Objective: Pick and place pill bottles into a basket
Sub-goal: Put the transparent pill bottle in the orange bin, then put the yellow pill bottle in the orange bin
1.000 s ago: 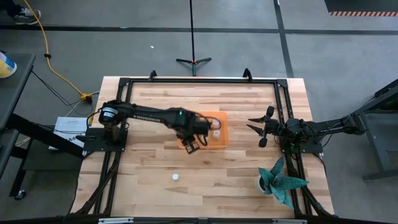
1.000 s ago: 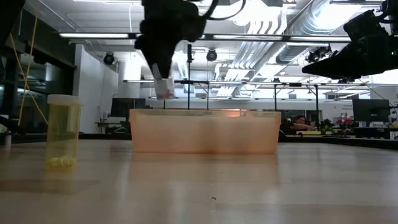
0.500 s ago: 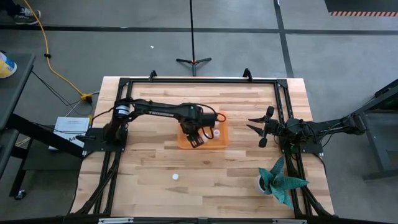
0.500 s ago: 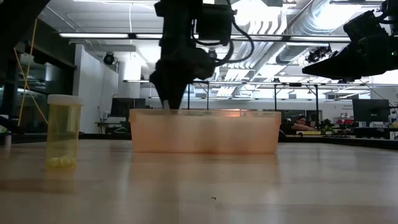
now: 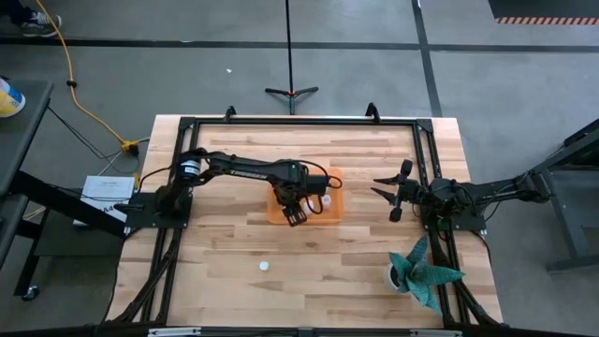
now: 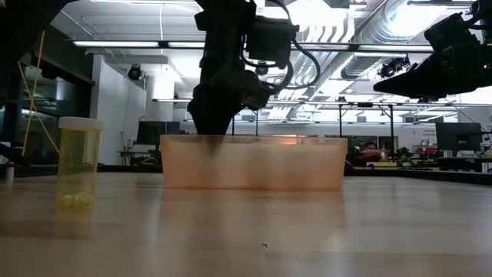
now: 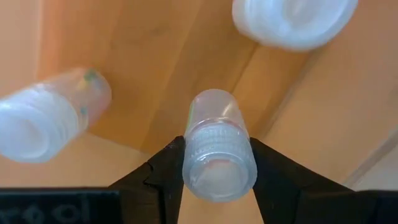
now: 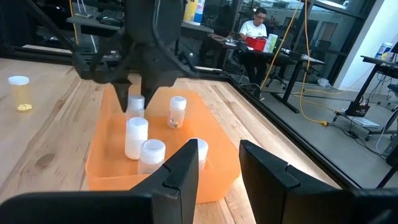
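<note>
The orange basket (image 5: pixel 333 212) sits mid-table; it also shows in the low view (image 6: pixel 292 163). My left gripper (image 5: pixel 298 202) reaches down into it, shut on a small translucent white pill bottle (image 7: pixel 217 146). Other pill bottles are in the basket: all stand upright (image 8: pixel 136 137). One yellowish bottle (image 6: pixel 78 161) stands alone on the table (image 5: pixel 264 266), near and left of the basket. My right gripper (image 5: pixel 391 194) hangs open and empty near the table's right edge. My left gripper pinches the bottle's ribbed cap end (image 7: pixel 194 144) between its two fingers (image 7: pixel 163 169), one on each side. The fingers come from above, pointing down, with the bottle upright and cap end up (image 8: pixel 135 104). I cannot tell whether its bottom rests on the basket floor.
A teal leafy plant (image 5: pixel 423 271) stands at the near right corner. A black frame (image 5: pixel 299 122) runs around the table's edges. Bare wood lies between the basket and the near edge, apart from the lone bottle.
My left gripper has carried the bottle from the basket's near left corner a little toward the far and right edges, over the basket. It has then gone down until its fingers and the bottle are below the rim. It has stayed shut.
</note>
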Robot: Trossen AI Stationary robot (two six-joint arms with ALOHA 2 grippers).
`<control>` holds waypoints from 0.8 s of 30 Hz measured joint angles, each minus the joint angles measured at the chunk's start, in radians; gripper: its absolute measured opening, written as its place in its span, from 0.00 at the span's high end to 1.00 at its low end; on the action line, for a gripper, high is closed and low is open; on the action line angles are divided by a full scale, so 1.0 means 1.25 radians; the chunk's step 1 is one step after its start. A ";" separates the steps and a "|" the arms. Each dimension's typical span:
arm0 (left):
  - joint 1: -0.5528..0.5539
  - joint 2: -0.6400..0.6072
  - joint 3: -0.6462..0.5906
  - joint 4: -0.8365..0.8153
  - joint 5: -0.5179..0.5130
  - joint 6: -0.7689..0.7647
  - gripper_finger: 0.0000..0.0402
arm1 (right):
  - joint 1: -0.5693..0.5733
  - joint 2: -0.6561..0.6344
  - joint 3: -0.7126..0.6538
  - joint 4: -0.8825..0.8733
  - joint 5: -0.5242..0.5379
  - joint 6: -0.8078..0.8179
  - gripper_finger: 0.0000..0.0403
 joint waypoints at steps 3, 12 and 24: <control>0.000 0.008 0.000 0.000 -0.002 0.011 0.46 | 0.000 0.000 0.000 0.000 0.000 0.000 0.73; 0.000 0.000 0.034 -0.075 -0.004 0.012 0.31 | 0.000 0.000 0.000 0.000 0.000 -0.001 0.73; -0.095 -0.001 0.219 -0.286 -0.114 -0.065 0.32 | 0.000 0.000 0.000 -0.006 0.000 -0.002 0.73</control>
